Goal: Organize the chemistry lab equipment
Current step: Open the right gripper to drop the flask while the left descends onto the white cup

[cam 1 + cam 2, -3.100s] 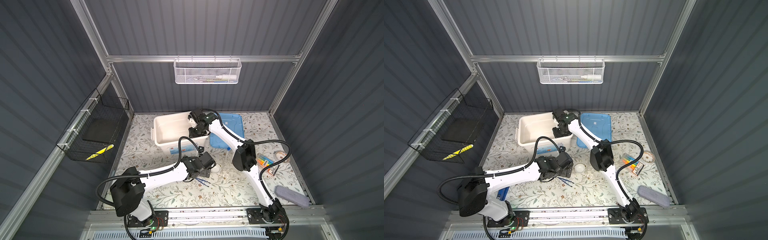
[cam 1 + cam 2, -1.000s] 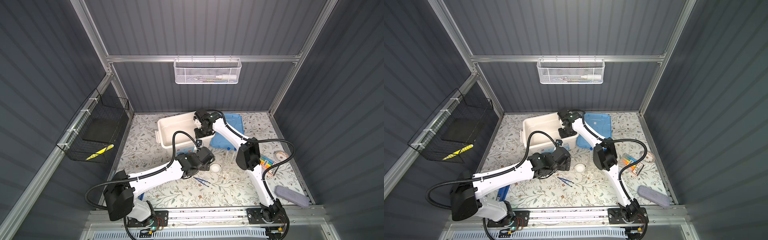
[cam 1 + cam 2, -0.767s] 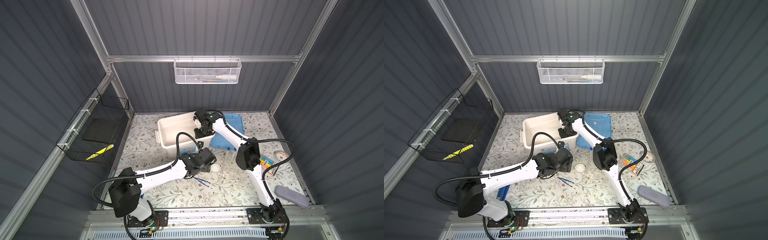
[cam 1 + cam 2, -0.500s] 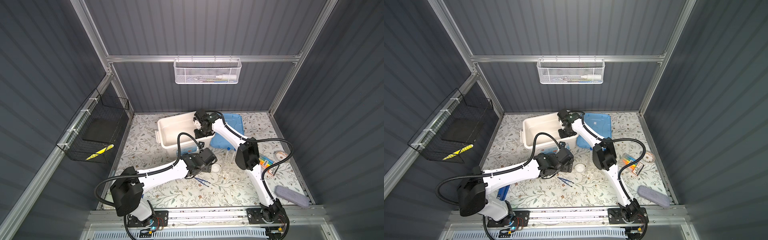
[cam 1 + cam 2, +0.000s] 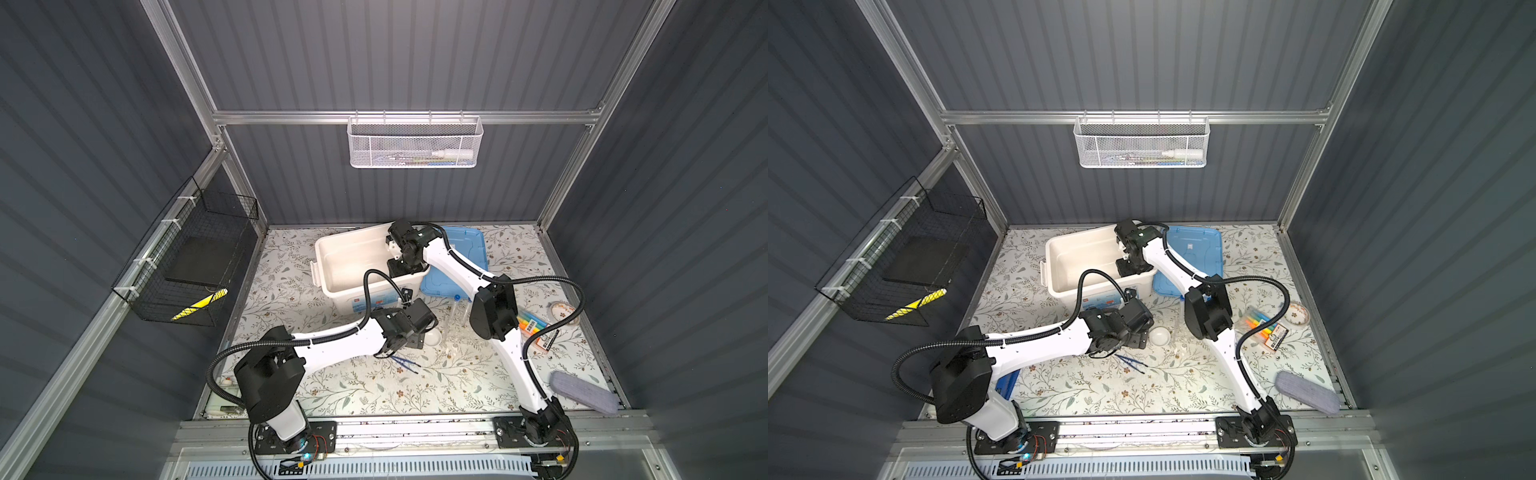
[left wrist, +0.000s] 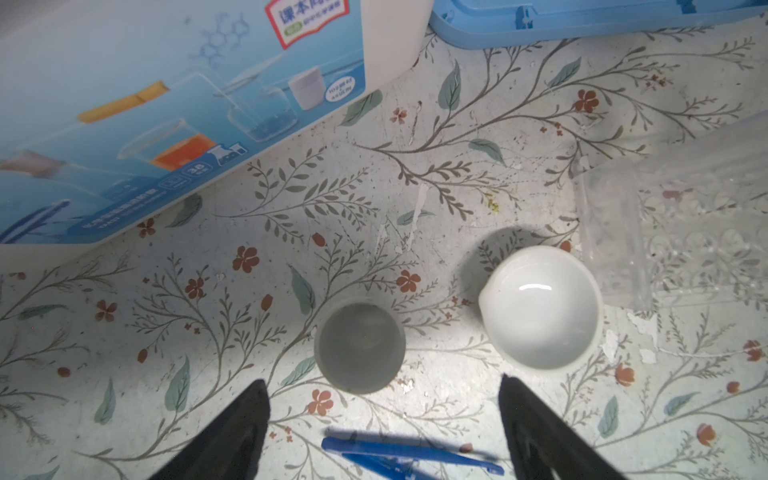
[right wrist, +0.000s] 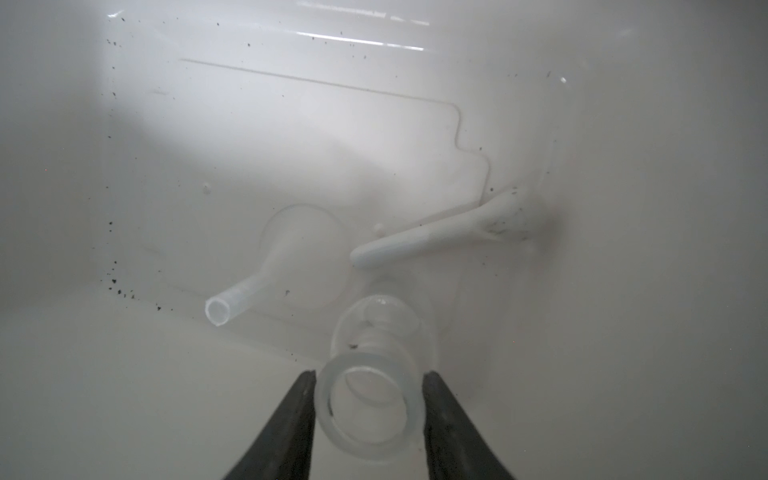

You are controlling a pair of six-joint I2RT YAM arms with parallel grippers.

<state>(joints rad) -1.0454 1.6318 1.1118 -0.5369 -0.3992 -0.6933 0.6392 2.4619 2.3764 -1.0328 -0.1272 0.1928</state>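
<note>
The small clear flask sat between the fingers of the right end effector, touching both; clamping unclear. The left end effector gaped, a small white dish just ahead.

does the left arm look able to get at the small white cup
Probably yes: the left end effector is open just short of the small white cup, nothing between; the spouted dish stands clear beside it.

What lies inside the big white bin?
A white rod, a clear funnel and a small clear flask between the right fingers. In both top views the right arm covers them.
</note>
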